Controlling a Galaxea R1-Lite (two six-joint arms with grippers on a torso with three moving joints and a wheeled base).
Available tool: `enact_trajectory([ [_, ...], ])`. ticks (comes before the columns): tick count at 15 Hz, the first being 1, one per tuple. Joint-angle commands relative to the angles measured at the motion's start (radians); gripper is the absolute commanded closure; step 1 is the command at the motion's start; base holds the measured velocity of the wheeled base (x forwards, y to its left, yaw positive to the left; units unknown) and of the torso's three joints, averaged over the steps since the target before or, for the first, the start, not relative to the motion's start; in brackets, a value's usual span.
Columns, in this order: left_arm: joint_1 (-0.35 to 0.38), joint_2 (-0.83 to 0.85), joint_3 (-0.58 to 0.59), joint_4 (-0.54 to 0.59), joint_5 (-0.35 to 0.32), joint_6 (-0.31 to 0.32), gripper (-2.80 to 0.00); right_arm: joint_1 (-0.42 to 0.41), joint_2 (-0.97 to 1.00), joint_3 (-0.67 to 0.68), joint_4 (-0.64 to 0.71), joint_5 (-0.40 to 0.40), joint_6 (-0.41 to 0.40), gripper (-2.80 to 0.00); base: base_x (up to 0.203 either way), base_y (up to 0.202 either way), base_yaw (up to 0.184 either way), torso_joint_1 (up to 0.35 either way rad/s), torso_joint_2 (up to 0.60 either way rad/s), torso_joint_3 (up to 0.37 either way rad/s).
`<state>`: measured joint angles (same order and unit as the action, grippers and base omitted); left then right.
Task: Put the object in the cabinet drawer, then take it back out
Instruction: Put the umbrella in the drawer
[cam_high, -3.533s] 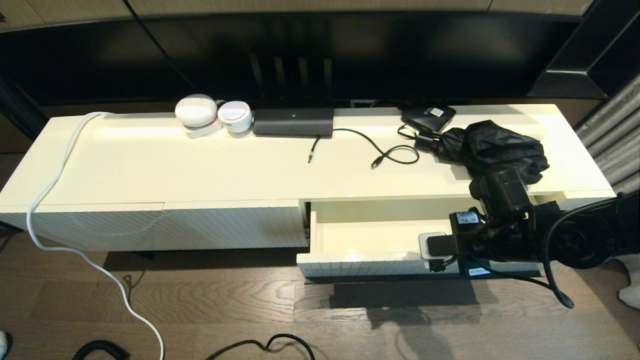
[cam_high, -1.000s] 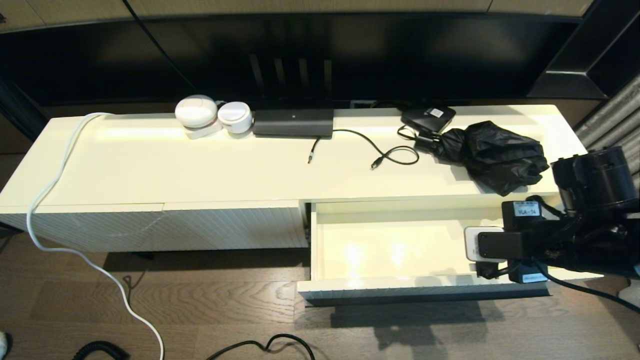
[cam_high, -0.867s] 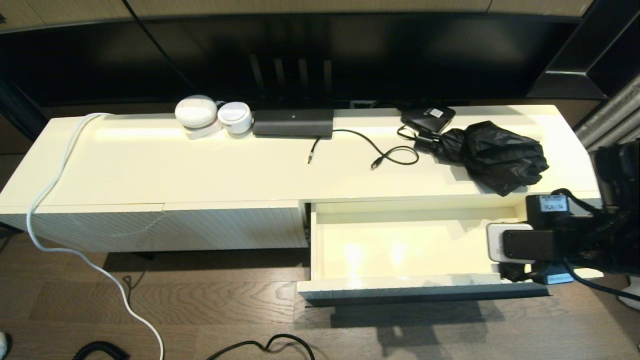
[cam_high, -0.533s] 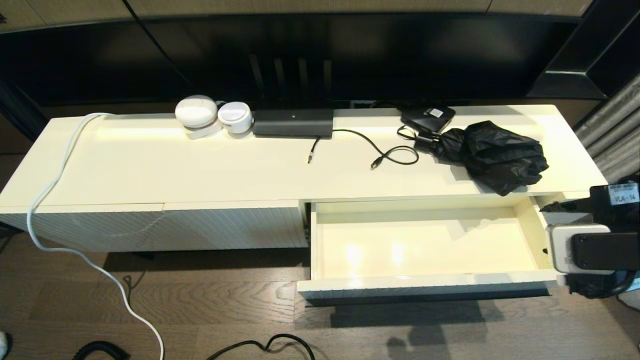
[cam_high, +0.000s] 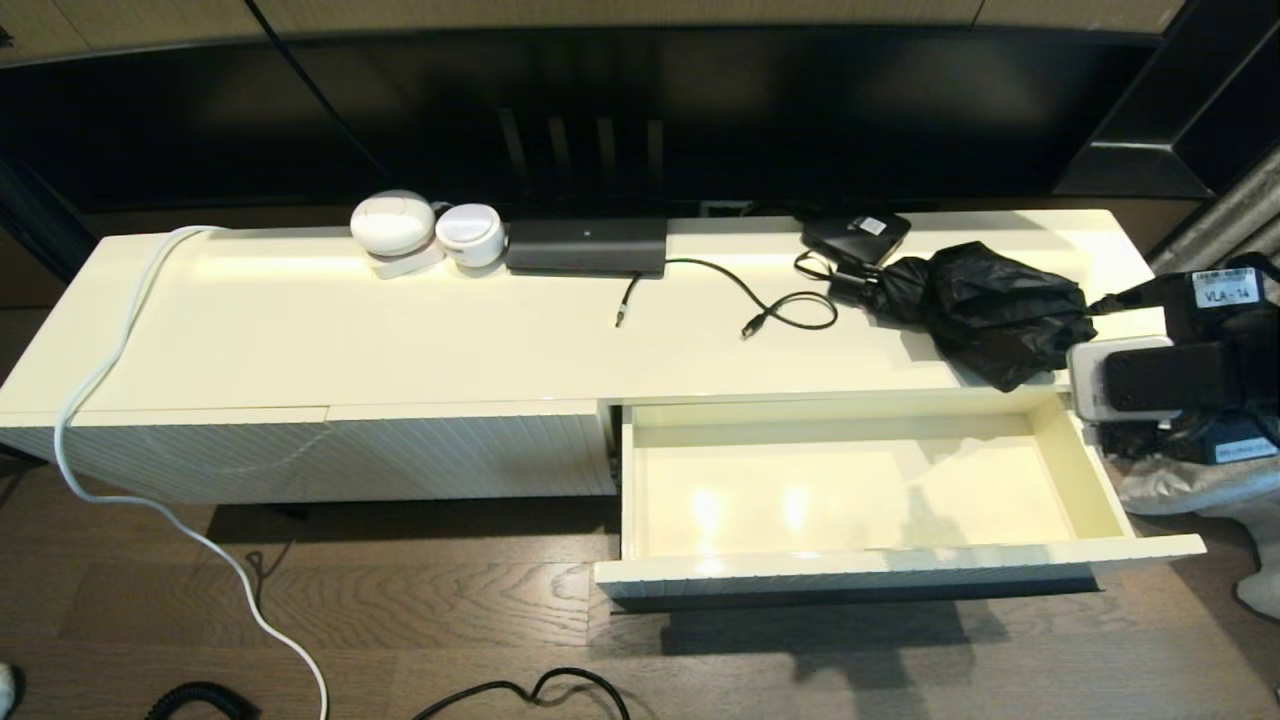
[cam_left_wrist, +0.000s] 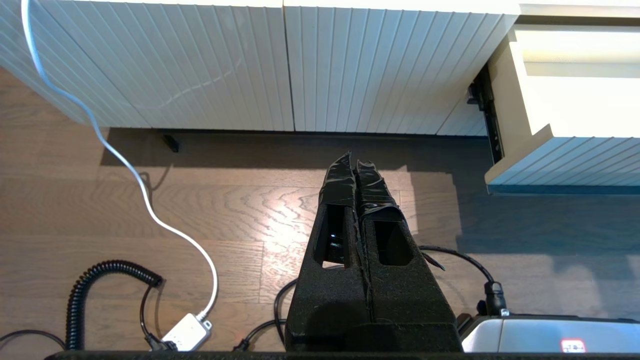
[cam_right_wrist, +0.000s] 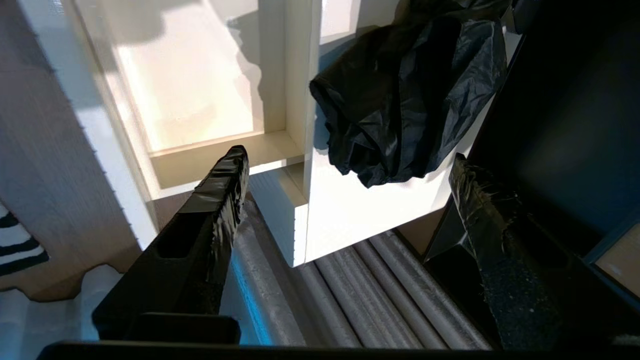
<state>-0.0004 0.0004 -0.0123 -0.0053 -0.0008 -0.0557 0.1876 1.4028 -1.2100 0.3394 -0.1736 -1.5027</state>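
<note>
The cabinet drawer stands pulled far out at the right half of the cabinet, its smooth cream interior bare. A dark lower edge runs under its ribbed front. The object, a crumpled black bundle, lies on the cabinet top just behind the drawer's right end. My right arm's wrist hovers off the cabinet's right end, beside the bundle. My right gripper is open and holds nothing, with the black bundle a little ahead of it. My left gripper is shut and hangs over the floor, left of the drawer.
On the cabinet top sit two white round devices, a flat black box, a small black box and loose black cables. A white cable drops to the floor. Grey curtain folds hang by the cabinet's right end.
The drawer has come farther out. My right arm left the drawer front, swung out to the right and then back toward the cabinet top's right end. The left arm has not moved.
</note>
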Motion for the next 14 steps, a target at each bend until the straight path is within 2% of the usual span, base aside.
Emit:
enact_trajectory([
  [1,0.0,0.001,0.0,-0.001,0.001,-0.001,0.0,-0.031,0.13,-0.046,-0.043,0.0,-0.004,-2.8,0.0,0.0,0.0,0.0,0.0,0.0],
  [5,0.0,0.001,0.0,-0.001,0.001,-0.001,0.0,-0.072,0.275,-0.124,-0.167,0.001,0.002,-2.8,0.0,0.0,0.0,0.0,0.0,0.0],
  [7,0.0,0.001,0.0,-0.001,0.001,-0.001,0.0,-0.087,0.329,-0.176,-0.207,-0.001,0.039,-2.8,0.0,0.0,0.0,0.0,0.0,0.0],
  [11,0.0,0.001,0.0,-0.001,0.001,-0.001,0.0,-0.097,0.43,-0.295,-0.212,-0.044,0.145,-2.8,0.0,0.0,0.0,0.0,0.0,0.0],
  [14,0.0,0.001,0.0,-0.001,0.001,-0.001,0.0,-0.101,0.477,-0.344,-0.213,-0.046,0.176,-2.8,0.0,0.0,0.0,0.0,0.0,0.0],
])
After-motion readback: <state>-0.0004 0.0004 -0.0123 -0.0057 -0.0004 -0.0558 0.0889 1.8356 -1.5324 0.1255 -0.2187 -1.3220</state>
